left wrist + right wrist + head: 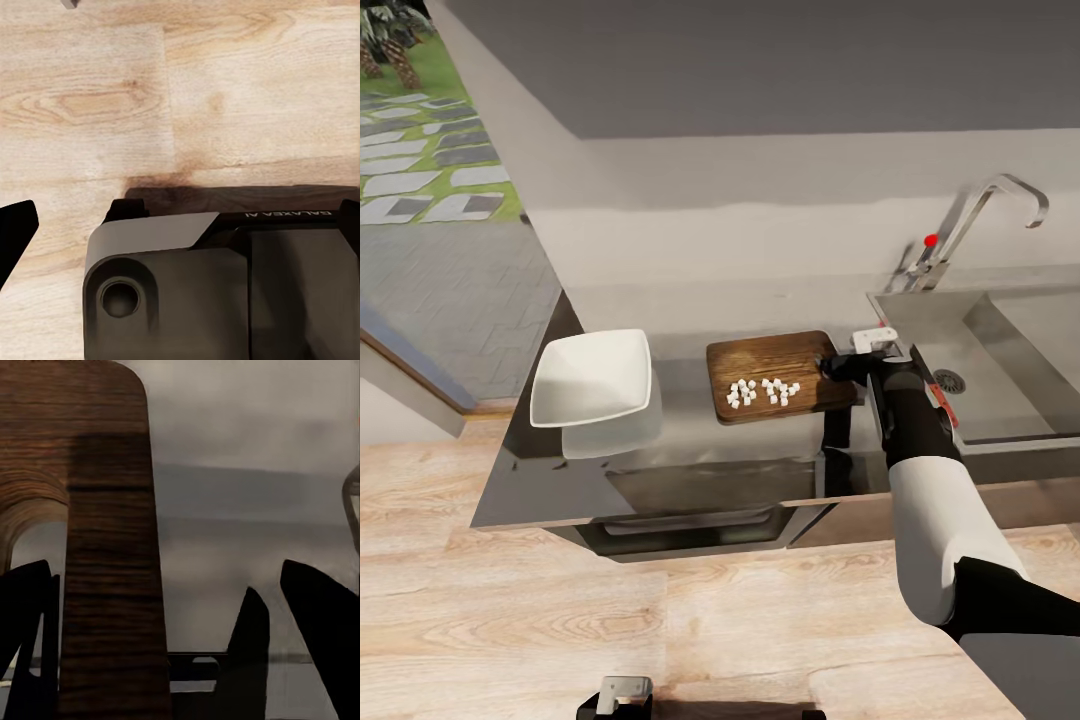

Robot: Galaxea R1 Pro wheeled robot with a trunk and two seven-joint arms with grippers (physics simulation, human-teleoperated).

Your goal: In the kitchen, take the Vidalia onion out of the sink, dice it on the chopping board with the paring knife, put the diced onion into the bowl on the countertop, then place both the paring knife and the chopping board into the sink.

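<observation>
The brown chopping board lies on the grey countertop, with the diced onion as small whitish bits near its front edge. My right gripper is at the board's right end; in the right wrist view its dark fingers stand open on either side of the board's end bar, beside the slot hole. The white bowl sits to the left of the board. A thin red strip, probably the paring knife's handle, shows just past my right forearm by the sink. My left gripper hangs low over the floor, fingers apart.
The grey tap with its red knob rises behind the sink, whose round drain shows. A drawer sits under the counter front. Light wooden floor lies in front, and a glass opening to a paved yard is at the far left.
</observation>
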